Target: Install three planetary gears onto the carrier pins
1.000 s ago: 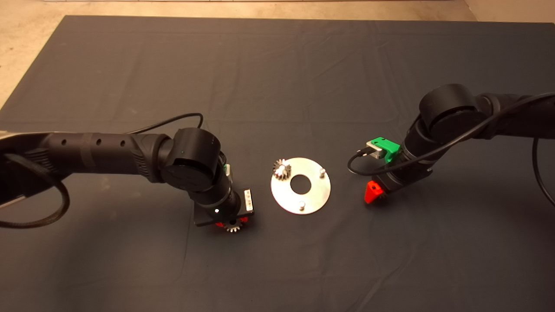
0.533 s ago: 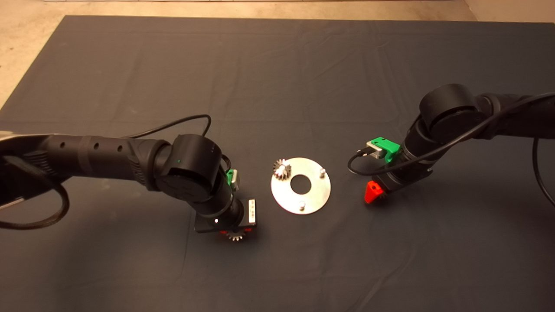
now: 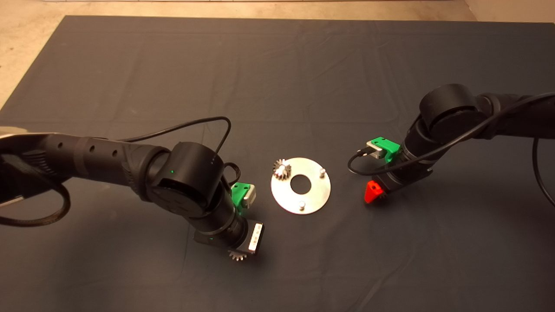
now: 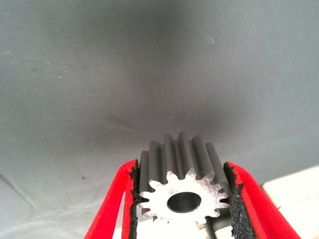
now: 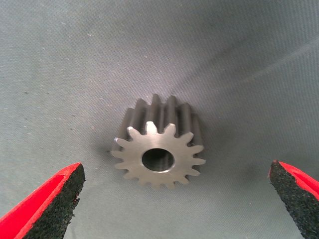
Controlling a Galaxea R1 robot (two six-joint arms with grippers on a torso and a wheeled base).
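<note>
- One gear (image 3: 281, 169) already sits on a pin of the round silver plate (image 3: 314, 195), on the plate's side toward the left arm; two pins stand bare, one (image 3: 321, 172) on the side toward the right arm, one (image 3: 302, 206) on the near edge.
- Left gripper (image 4: 182, 201) is clamped on a second gear (image 4: 180, 186), pads pressing the teeth on both sides, centre hole facing the wrist camera. From above, that gear (image 3: 237, 255) peeks out under the wrist, off the plate, nearer than it and toward the left arm's side.
- Right gripper (image 5: 177, 199) hangs low over the mat (image 3: 277, 86) beside the plate, fingers wide apart, with the third gear (image 5: 158, 149) lying between them, untouched.
- Best play for the left arm, I'd say: carry the gear over the near bare pin, level it so the hole faces straight down, line hole to pin, then lower gently. A tilted gear could jam on the pin's tip.
- Let go only once it is fully seated.
- Hard to call: the left wrist hides its own fingers from above, and the held gear is only partly visible there.
- That gear is clear of the mat.
</note>
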